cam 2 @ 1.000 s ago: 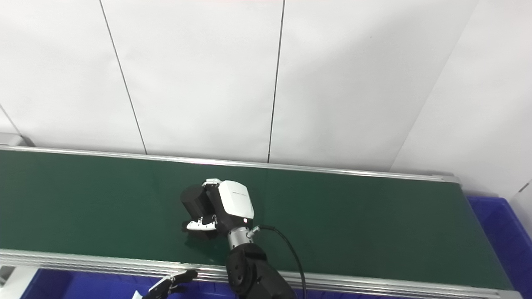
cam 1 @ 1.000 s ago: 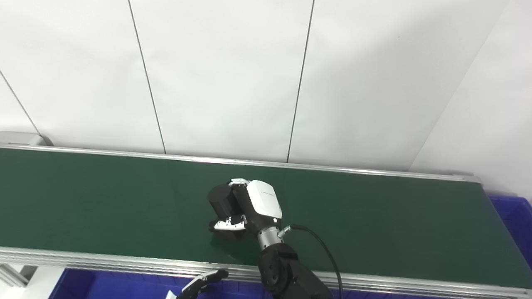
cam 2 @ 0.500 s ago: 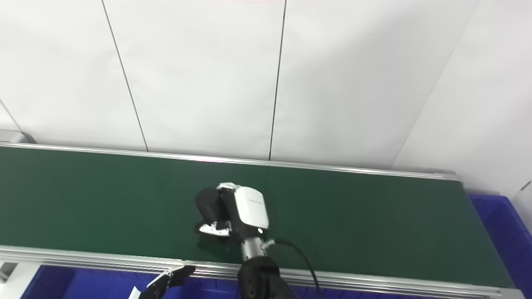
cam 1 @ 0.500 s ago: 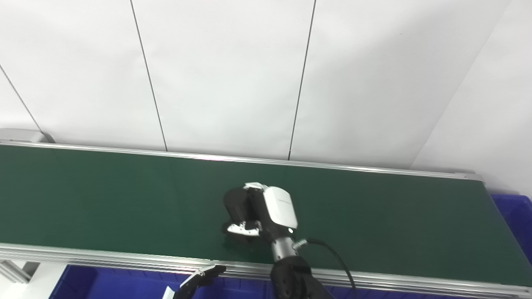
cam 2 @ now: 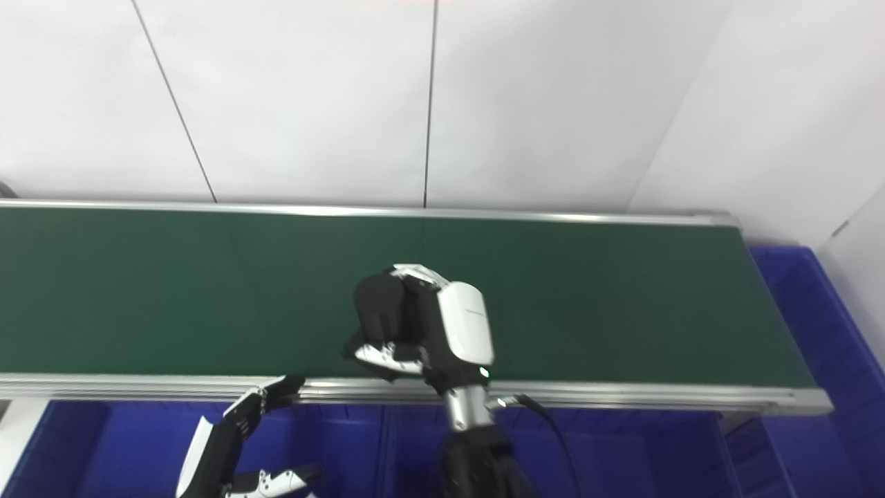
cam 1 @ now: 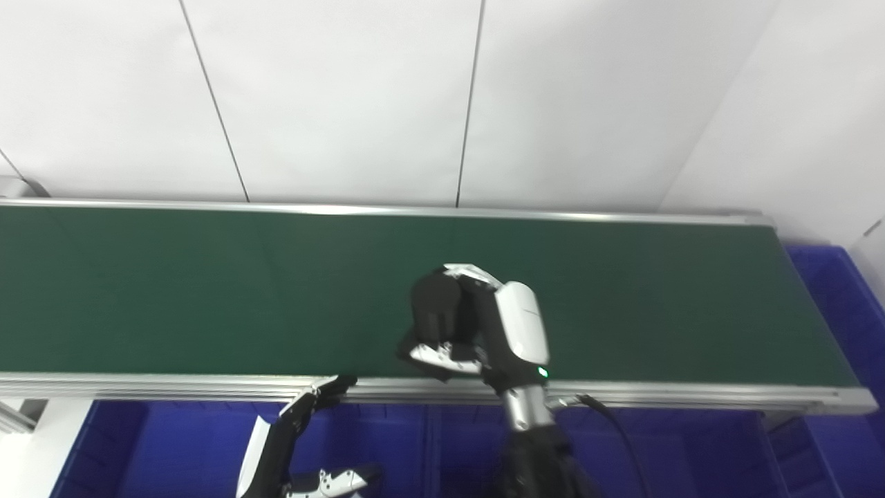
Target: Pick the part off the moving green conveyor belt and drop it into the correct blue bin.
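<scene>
The black cylindrical part (cam 1: 437, 312) was held enclosed in the right hand (cam 1: 484, 332), above the near edge of the green conveyor belt (cam 1: 173, 290). Its long axis was seen roughly upright, tilted slightly. Slippage was judged unlikely, most of the part being gripped. The left hand (cam 1: 290, 449) was kept spread wide, empty.

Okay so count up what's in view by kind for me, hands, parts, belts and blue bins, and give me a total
Hands: 2, the left hand open and the right hand shut on the part.
Black parts: 1, the part.
Green conveyor belts: 1, the belt.
Blue bins: at least 2, the near bin and the end bin; dividers in the near one are unclear.
Total: 6.
</scene>
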Controlling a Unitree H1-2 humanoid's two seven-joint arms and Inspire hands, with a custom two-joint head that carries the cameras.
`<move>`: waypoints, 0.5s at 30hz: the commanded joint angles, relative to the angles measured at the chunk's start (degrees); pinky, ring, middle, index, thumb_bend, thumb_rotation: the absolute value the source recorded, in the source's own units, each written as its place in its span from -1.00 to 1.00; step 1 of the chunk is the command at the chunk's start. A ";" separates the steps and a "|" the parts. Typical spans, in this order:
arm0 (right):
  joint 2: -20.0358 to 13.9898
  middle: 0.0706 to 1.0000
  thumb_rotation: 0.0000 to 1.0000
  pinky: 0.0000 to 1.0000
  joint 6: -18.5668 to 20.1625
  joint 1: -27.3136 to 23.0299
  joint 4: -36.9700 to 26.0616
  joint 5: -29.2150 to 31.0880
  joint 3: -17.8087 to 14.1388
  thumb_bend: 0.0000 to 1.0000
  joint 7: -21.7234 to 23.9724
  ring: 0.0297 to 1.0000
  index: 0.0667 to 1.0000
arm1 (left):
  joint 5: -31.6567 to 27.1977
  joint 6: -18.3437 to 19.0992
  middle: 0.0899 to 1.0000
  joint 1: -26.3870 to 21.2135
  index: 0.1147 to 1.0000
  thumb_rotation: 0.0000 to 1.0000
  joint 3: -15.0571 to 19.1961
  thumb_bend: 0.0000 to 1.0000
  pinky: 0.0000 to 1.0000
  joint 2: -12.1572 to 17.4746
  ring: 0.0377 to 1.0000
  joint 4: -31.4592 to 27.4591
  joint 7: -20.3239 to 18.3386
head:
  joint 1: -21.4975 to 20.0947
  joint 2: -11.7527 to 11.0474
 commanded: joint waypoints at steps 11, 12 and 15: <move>-3.75 0.07 -0.95 0.07 -1.62 11.12 -10.43 1.00 -3.70 0.02 6.46 0.19 -0.13 | -0.10 -1.67 0.52 2.19 0.37 -0.37 5.90 0.60 0.46 -2.63 0.54 -4.80 -7.37 | 0.30 2.22; -4.26 0.03 -0.98 0.06 -1.61 12.02 -10.41 1.36 -4.14 0.03 6.86 0.17 -0.14 | 0.06 -1.67 0.52 2.31 0.37 -0.37 6.18 0.61 0.45 -2.74 0.54 -4.95 -7.71 | 0.30 2.22; -5.51 0.02 -1.00 0.05 -0.66 13.88 -10.24 1.98 -5.41 0.03 8.77 0.18 -0.14 | -0.33 -1.67 0.52 2.72 0.37 -0.36 7.21 0.61 0.45 -3.20 0.54 -5.23 -9.23 | 0.39 2.55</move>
